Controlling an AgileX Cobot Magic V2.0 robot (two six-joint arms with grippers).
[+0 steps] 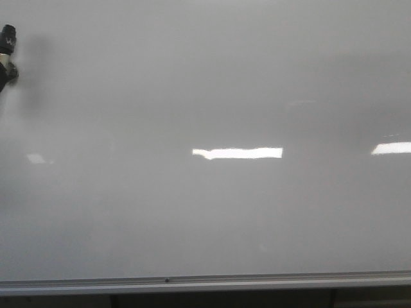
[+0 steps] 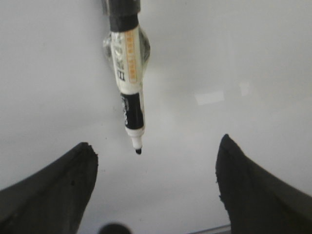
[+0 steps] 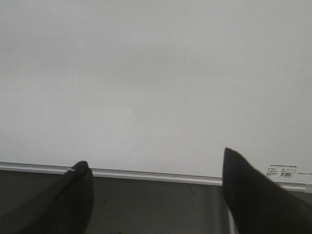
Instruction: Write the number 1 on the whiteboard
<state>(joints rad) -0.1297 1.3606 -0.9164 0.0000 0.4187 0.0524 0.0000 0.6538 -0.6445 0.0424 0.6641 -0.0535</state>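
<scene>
Tapered black left tool [image 2: 153,187], glossy whiteboard [image 1: 205,83]

All views facing whiteboard [image 1: 205,212] closely

We see the right gripper [image 3: 155,195] with its two dark fingers [image 3: 63,204] spread wide, nothing between them. Beyond is the whiteboard [image 3: 156,73], pale and unmarked, with a silver strip [image 3: 146,174] along its edge. A small printed label [image 3: 282,171] sits near the board's corner. Dark surface [image 3: 156,209] beyond the strip.
</scene>
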